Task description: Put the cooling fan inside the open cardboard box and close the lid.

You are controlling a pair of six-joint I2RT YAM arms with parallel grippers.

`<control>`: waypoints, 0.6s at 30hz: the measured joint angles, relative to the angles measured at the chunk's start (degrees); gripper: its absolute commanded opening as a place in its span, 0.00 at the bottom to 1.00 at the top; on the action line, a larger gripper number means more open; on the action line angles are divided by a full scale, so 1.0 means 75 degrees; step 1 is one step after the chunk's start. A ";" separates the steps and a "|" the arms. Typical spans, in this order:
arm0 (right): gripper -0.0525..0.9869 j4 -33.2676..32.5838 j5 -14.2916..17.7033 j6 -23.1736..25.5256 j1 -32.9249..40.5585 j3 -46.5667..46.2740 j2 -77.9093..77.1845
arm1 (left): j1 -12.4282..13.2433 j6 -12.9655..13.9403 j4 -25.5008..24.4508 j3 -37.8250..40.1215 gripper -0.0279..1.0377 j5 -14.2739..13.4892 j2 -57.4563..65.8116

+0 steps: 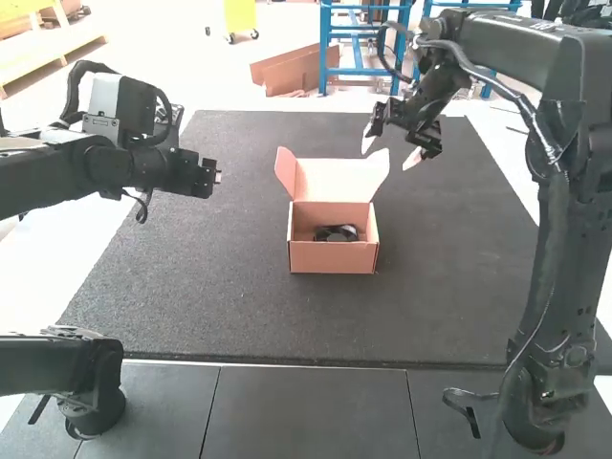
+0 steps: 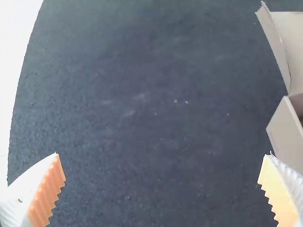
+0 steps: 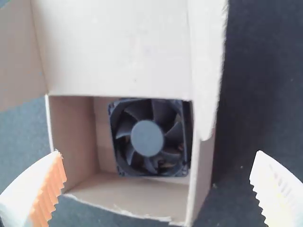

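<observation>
1 fan (image 3: 147, 137) in box (image 1: 333, 256) w/ lid (image 1: 337, 178) up

Wall of cardboard box (image 1: 333, 256) hides part of cooling fan (image 1: 334, 232); left wrist view crops box.

Black jointed arms (image 1: 564, 220) carry looped black cables (image 1: 449, 53) and white ribbed claw fingers (image 2: 16, 205) with orange toothed pads (image 2: 47, 189).
</observation>
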 measured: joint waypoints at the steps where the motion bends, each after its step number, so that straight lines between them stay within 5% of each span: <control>1: 0.91 0.0216 0.0117 -0.0178 -0.0146 -0.0149 -0.0181 | 0.0003 -0.0006 0.0070 0.0044 0.94 -0.0029 0.0114; 9: 0.91 0.2221 0.0746 -0.1151 -0.0615 -0.2022 -0.1705 | 0.0003 -0.0189 0.0662 0.0764 0.94 -0.0236 0.1291; 18: 0.91 0.4412 0.0586 -0.1282 -0.0615 -0.3695 -0.2279 | 0.0006 -0.0306 0.0857 0.1658 0.94 -0.0332 0.2739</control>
